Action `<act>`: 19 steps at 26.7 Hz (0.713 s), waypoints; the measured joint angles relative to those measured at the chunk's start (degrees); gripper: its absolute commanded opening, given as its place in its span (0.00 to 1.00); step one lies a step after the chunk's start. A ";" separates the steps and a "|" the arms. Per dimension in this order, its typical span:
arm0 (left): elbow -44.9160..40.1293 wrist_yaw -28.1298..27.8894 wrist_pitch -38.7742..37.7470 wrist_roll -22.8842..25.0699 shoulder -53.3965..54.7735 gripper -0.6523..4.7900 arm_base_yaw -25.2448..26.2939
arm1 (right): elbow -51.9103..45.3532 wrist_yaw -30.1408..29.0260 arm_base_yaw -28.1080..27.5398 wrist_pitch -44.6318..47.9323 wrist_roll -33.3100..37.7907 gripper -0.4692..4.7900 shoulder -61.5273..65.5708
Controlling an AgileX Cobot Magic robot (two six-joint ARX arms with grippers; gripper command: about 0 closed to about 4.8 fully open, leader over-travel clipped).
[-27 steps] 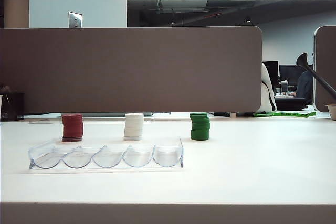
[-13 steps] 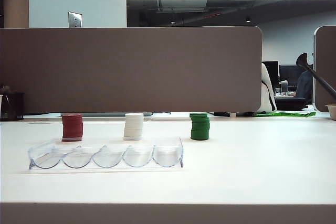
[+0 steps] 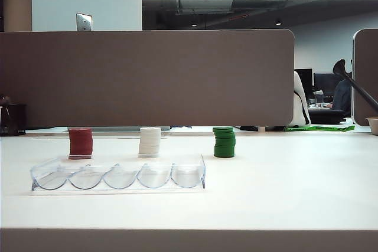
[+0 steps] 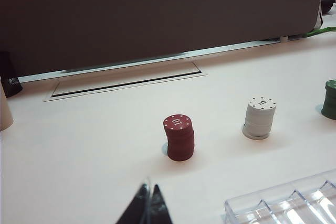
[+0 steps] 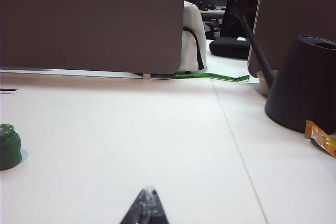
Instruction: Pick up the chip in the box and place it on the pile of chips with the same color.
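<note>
Chip tray (image 3: 118,176) lies empty at table (image 3: 283,187) front; single chip unseen, likely already on green stack (image 3: 224,143). Left claw (image 4: 147,209) pinched shut, empty, well short of red stack (image 4: 179,137). Right claw (image 5: 146,208) shut, idle.

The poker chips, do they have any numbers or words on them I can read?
"10": on the top chip of the red stack.
"5": on the top chip of the white stack.
Green stack: cut off at the picture's edge, top face not readable.
Clear chip tray: no writing visible.
</note>
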 measured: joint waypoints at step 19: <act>0.02 8.17 1.29 -6.29 -0.02 0.11 14.23 | 0.00 3.19 -0.07 0.20 -2.47 0.08 0.00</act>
